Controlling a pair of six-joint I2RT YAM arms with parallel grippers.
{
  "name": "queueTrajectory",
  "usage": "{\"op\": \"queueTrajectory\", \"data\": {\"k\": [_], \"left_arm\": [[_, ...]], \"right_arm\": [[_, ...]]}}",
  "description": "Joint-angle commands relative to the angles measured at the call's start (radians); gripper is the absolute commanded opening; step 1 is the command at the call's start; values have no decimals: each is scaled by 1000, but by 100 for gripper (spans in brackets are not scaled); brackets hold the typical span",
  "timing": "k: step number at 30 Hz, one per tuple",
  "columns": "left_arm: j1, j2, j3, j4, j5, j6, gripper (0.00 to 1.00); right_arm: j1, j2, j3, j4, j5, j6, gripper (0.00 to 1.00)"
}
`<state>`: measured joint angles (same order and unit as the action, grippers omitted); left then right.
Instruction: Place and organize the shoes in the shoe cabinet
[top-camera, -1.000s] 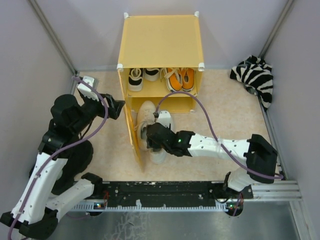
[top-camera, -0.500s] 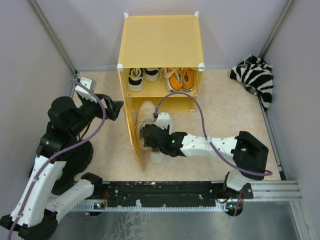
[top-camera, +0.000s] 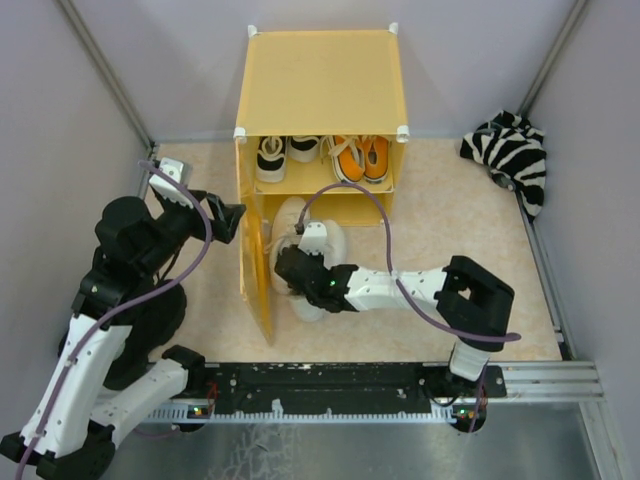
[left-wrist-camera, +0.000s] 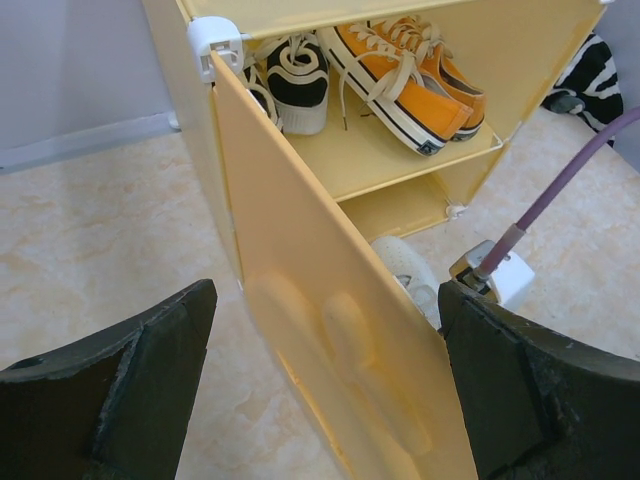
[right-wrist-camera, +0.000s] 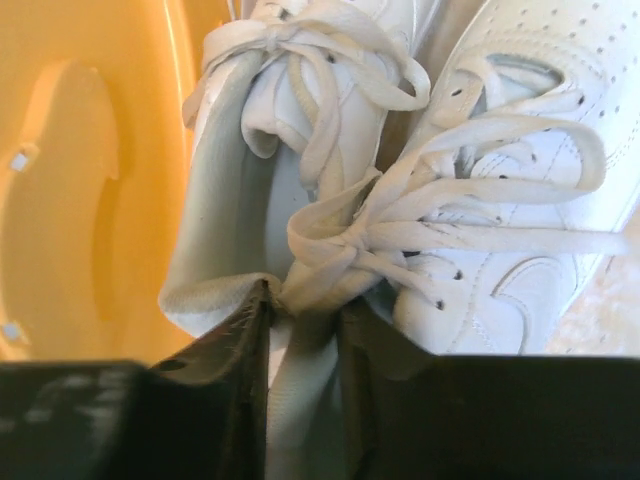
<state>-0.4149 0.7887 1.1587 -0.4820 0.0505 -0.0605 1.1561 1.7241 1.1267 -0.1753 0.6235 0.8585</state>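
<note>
The yellow-orange shoe cabinet (top-camera: 320, 80) stands at the back with its door (top-camera: 255, 270) swung open toward me. Black sneakers (top-camera: 272, 155) and orange sneakers (top-camera: 360, 155) sit on its inner shelf; both pairs also show in the left wrist view, black (left-wrist-camera: 295, 80) and orange (left-wrist-camera: 400, 70). The off-white pair (top-camera: 305, 235) lies on the floor at the lower compartment's mouth. My right gripper (right-wrist-camera: 305, 340) is shut on the inner collars of the off-white pair (right-wrist-camera: 510, 200). My left gripper (left-wrist-camera: 330, 390) is open, its fingers both on the outer side of the door (left-wrist-camera: 340, 330) without touching it.
A zebra-striped fabric bundle (top-camera: 510, 150) lies at the back right against the wall. Grey walls close in both sides. The right arm's purple cable (top-camera: 380, 215) loops in front of the cabinet. The door's inner face (right-wrist-camera: 80, 200) is just left of the held shoes.
My right arm has carried the off-white pair left and a little toward the cabinet. The door has swung slightly left. My left gripper has barely moved.
</note>
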Motion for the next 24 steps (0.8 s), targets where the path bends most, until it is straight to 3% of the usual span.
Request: {"op": "queueTrajectory", "data": {"k": [1, 3, 4, 15, 24], "left_arm": [[-7, -7, -13, 3, -17, 19, 98], [-7, -2, -12, 5, -17, 19, 98], [-6, 0, -12, 5, -18, 20, 98], [-6, 10, -12, -1, -35, 23, 98], [-7, 30, -10, 0, -28, 23, 98]], "right_arm": [[-100, -7, -119, 200, 266, -237, 15], [-101, -47, -144, 272, 311, -345, 1], [-101, -62, -147, 292, 330, -388, 0], [-123, -162, -206, 580, 368, -697, 0], [-294, -41, -186, 869, 174, -786, 0]]}}
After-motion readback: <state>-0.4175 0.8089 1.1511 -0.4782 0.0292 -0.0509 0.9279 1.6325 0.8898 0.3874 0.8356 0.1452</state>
